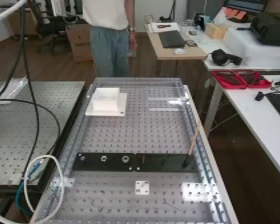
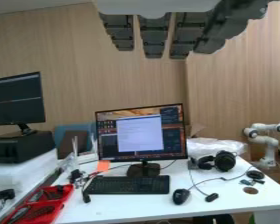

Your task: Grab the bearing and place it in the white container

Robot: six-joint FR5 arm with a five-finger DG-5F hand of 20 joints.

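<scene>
"Hand [image 2: 154, 37] empty?"
"Yes, straight-fingered, well away from the bearing [image 1: 125, 157], likely the larger ring on the black plate [image 1: 165, 162]."
"And its feel?"
"Rigid, light, probably slick: pinch opposite sides of its outer rim, for the white container [image 1: 106, 100]."

In the high view, the white container [image 1: 106, 102] stands upright in the upper left of the frame, a plain, boxy form on a flat white base plate [image 1: 115, 112] that extends past its sides, on the perforated metal surface [image 1: 117, 132]. The bearing [image 1: 125, 156], seemingly the larger of the bright metal rings, sits on the black strip [image 1: 160, 161] below and left of the frame's centre, well apart from the container.
</scene>
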